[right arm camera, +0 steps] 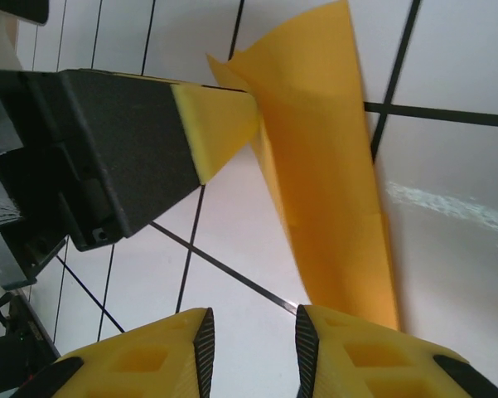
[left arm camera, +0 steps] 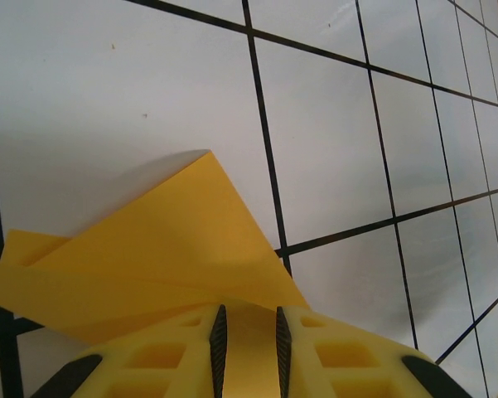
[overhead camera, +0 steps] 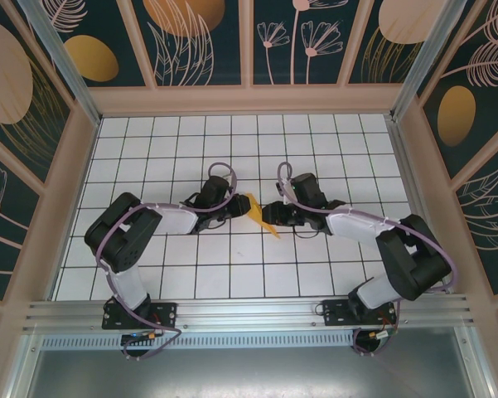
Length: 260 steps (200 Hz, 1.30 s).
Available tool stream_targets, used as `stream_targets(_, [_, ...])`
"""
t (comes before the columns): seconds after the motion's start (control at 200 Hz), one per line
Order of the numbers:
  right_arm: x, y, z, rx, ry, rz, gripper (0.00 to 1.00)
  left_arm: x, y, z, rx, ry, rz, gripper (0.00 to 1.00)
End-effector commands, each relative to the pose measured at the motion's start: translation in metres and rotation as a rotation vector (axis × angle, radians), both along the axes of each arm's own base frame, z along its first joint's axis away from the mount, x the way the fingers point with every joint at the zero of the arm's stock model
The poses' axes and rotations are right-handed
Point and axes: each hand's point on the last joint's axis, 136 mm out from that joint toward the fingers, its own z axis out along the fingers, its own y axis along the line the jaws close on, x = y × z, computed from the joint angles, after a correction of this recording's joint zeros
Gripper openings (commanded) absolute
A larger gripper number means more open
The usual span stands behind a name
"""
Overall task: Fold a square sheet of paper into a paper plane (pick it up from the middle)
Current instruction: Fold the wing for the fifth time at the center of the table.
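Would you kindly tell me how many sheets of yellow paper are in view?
1: a folded sheet of paper near the centre of the table, at the left gripper's open jaws. Another could lie hidden from these views.

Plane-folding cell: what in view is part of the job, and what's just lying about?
Part of the job:
- folded paper, at the left gripper's open jaws
- right gripper, jaws apart, beside the paper

Just surroundings:
- tiled table
- patterned walls
- metal rail at the near edge
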Motion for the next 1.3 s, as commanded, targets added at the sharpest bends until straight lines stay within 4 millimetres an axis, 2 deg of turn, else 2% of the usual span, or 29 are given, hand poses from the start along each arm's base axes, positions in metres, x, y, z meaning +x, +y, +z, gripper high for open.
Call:
stream_targets(0.0, [0.003, 0.012, -0.006, -0.052, -0.017, 0.039, 0.35, 0.011, -0.005, 0.004, 0.018, -0.033, 0.002, 0.27])
stream_targets(0.175, [0.011, 0.023, -0.024, -0.073, 0.014, 0.048, 0.28, 0.014, -0.006, -0.002, 0.035, -0.026, -0.003, 0.27])
stream_targets(0.38, [0.023, 0.020, -0.042, -0.078, 0.041, 0.009, 0.25, 0.015, -0.007, -0.003, 0.042, -0.029, -0.010, 0.27])
stream_targets(0.53, [0.021, 0.012, -0.055, -0.080, 0.082, -0.014, 0.23, 0.015, -0.007, 0.008, 0.029, -0.053, -0.015, 0.27])
stream_targets(0.741, [0.018, 0.005, -0.063, -0.072, 0.117, -0.037, 0.22, 0.009, -0.010, 0.022, -0.019, -0.085, -0.039, 0.28])
stream_targets(0.946, [0.018, 0.002, -0.071, -0.080, 0.155, -0.053, 0.21, 0.000, -0.015, 0.010, -0.046, -0.049, -0.074, 0.27])
stream_targets(1.296, [0.016, -0.005, -0.086, -0.127, 0.210, -0.079, 0.18, 0.000, -0.016, -0.015, -0.007, 0.012, -0.078, 0.26])
